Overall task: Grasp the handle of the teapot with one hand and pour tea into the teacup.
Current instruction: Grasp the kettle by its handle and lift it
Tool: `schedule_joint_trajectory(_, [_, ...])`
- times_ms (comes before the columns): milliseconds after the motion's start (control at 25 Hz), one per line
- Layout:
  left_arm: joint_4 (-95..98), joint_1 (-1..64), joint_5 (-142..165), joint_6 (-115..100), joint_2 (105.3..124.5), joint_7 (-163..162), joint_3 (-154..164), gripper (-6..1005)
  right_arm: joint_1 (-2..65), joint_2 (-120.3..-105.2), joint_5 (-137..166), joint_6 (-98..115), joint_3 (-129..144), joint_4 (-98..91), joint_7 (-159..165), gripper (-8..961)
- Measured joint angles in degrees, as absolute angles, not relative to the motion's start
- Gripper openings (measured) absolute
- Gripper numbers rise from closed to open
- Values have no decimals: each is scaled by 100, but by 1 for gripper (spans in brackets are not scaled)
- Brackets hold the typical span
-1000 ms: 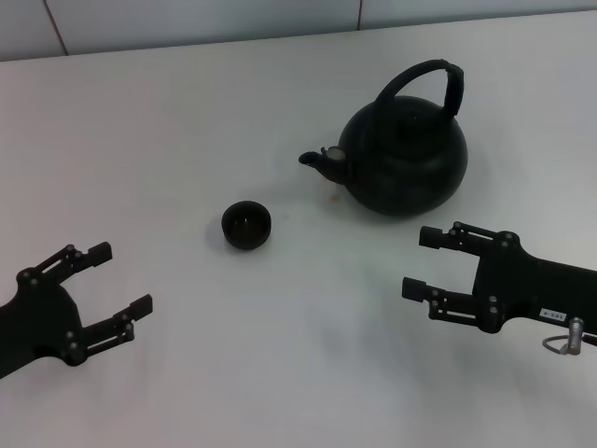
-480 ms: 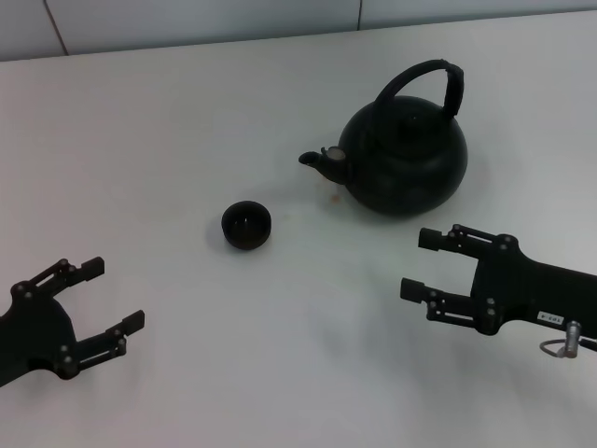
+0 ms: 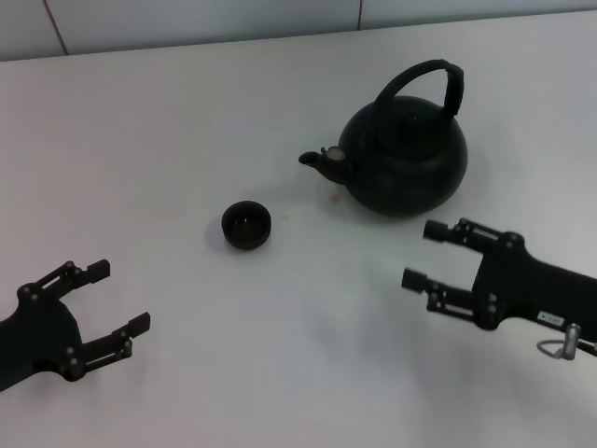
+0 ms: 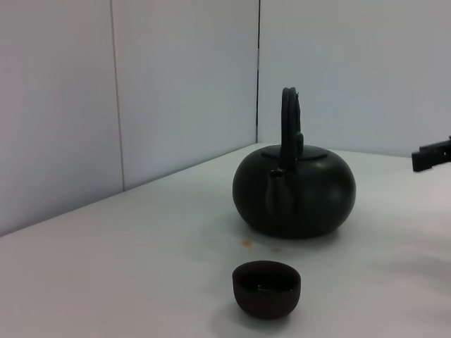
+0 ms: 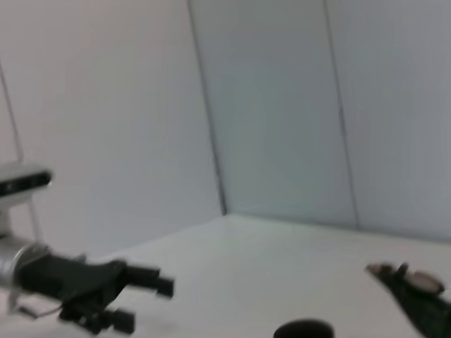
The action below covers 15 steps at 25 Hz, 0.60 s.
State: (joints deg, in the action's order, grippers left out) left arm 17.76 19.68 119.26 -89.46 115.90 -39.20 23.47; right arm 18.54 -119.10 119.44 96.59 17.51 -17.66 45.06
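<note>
White tabletop (image 3: 168,121) fills the head view, backed by pale wall panels. On it, at about one o'clock from the centre, sits the teapot (image 3: 403,161), round and matte black, upright, its stubby spout pointing toward nine o'clock. The handle (image 3: 424,79) arches over the lid, its thicker wrapped part on the three o'clock side, with nothing touching it. At four o'clock, near the pot's body but apart from it, the right gripper (image 3: 429,254) hovers with its fingers spread wide, tips aimed toward ten o'clock. At eight o'clock, well away from everything, the left gripper (image 3: 117,299) hangs with its fingers likewise apart. The teacup (image 3: 246,225) stands just left of centre, near the spout at its seven o'clock side, upright and untouched.
</note>
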Motion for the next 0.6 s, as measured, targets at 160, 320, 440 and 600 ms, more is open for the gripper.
schedule_joint_trajectory(160, [1776,1968,11927,-8947,11605,-3920,2326,852,1638,-11923,11148,9657,1667,-1236,3746,744])
schedule_joint_trajectory(320, [1776,1969,11919,-8947,11609,-3927,2307,852,1427,-11940,10281,9585,1307,-402,2670,744])
schedule_joint_trajectory(440, [1776,1969,11894,-8947,11617,-3952,2305,852,1373,-11943,9863,9446,960,196,2021,744])
schedule_joint_trajectory(600, [1775,1969,11886,-8947,11619,-3965,2296,852,1365,-11961,9389,8988,357,986,1053,744])
